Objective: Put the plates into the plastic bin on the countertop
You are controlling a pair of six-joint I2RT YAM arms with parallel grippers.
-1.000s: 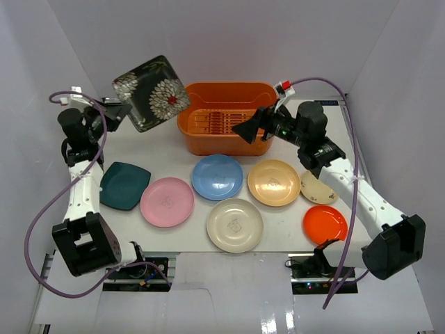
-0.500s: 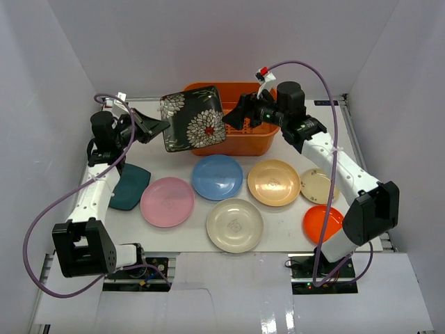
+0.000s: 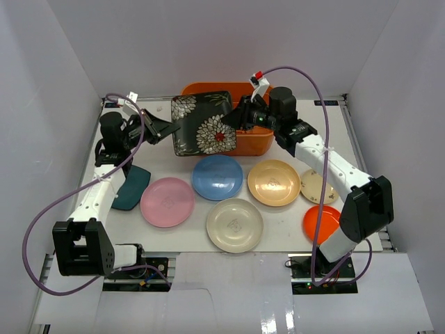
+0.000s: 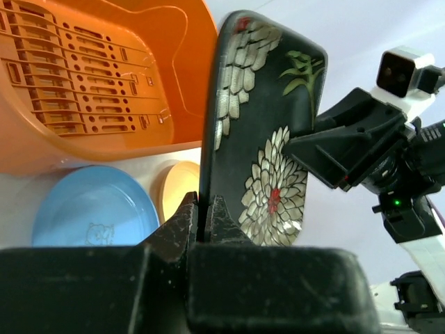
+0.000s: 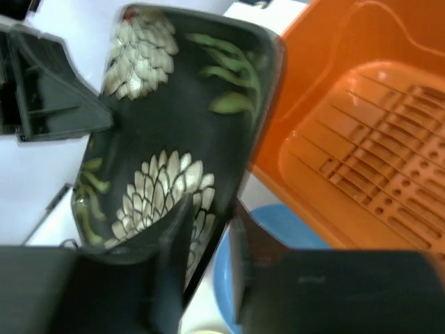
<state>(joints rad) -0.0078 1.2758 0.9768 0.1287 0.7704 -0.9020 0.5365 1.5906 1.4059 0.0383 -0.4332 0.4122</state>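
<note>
A black square plate with white flowers point(image 3: 201, 125) hangs tilted in front of the orange plastic bin point(image 3: 236, 86). My left gripper point(image 3: 169, 129) is shut on its left edge, and in the left wrist view the rim sits pinched between the fingers of that gripper point(image 4: 201, 209). My right gripper point(image 3: 229, 120) is shut on the opposite edge, one finger on each side of the rim point(image 5: 208, 223). On the countertop point(image 3: 181, 240) lie dark teal point(image 3: 132, 186), pink point(image 3: 167, 202), light blue point(image 3: 217, 177), cream point(image 3: 235, 225), tan point(image 3: 274, 182), small beige point(image 3: 316, 186) and orange point(image 3: 321, 221) plates.
The bin's slotted floor point(image 5: 375, 167) shows bare in both wrist views. White walls close in the left, right and back sides. My left arm passes over part of the dark teal plate. My right arm reaches over the beige plate.
The left arm carried the flowered plate rightward and down to the bin's front. The right arm swung left to meet it, and its jaws closed from wide open onto the plate's edge.
</note>
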